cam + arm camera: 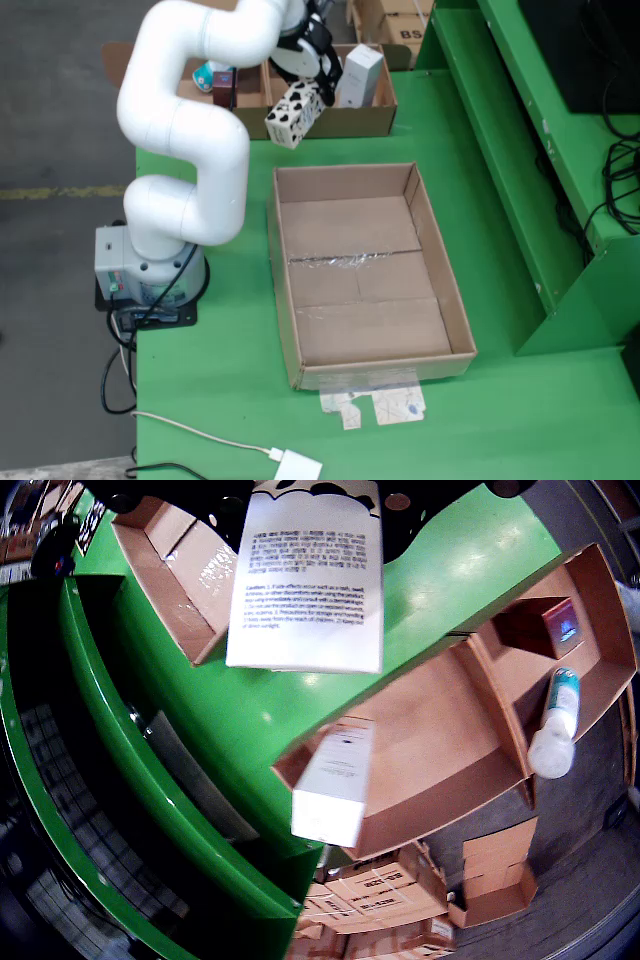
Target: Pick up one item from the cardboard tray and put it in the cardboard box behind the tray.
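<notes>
holding a white carton with black spots [293, 113], the end effector [305, 82] is clamped on it above the green surface [230, 340], between the tray [340, 122] and the big box [365, 270]. the carton hangs tilted, just over the tray's front wall in the fixed view, clear of both containers. in the wrist view the same carton [308, 585] fills the top centre, its printed panel facing the camera; the fingers themselves are mostly out of frame there.

the tray is a low cardboard one with dividers. its right compartment in the fixed view holds a tall white box [360, 75] standing upright near the right end wall. the wrist view shows that white box [333, 780] blurred at the tray's near edge, a dark red box [545, 625] in another compartment, and a small white bottle with a teal label [555, 725] lying beside it. in the fixed view the red box [223, 85] and a bit of teal [203, 75] peek out behind the arm [185, 130].

the big box sits open on the surface with nothing in it, only taped flaps on its floor. scraps of tape [375, 405] lie at its near end, and a white plug with cable [298, 466] lies near the surface edge. more cartons [395, 20] are stacked beyond the tray.

the arm covers much of the tray's left part, so what else lies there cannot be told. black cables [620, 190] at the right are cut off by the frame.
</notes>
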{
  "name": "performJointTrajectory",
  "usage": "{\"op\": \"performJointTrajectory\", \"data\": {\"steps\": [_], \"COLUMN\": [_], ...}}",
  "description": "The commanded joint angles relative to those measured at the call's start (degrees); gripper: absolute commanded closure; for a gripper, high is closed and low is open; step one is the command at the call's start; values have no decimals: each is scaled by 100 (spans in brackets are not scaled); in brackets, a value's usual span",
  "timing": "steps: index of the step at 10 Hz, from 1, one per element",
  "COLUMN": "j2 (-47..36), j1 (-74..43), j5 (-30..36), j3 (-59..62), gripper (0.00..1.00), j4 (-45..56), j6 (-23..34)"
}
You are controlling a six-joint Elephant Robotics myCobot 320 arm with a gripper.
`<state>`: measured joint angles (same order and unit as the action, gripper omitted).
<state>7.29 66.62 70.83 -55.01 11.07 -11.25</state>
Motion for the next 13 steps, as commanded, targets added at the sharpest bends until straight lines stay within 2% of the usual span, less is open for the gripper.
{"op": "performJointTrajectory", "data": {"steps": [1, 9, 11, 13], "j2": [161, 834, 1416, 3290], "j1": [422, 954, 807, 675], "j5": [-74, 3, 43, -96], "j3": [391, 1157, 2116, 5501], "gripper": [100, 100, 100, 100], "j4": [14, 296, 512, 1492], "j6": [105, 244, 380, 548]}}
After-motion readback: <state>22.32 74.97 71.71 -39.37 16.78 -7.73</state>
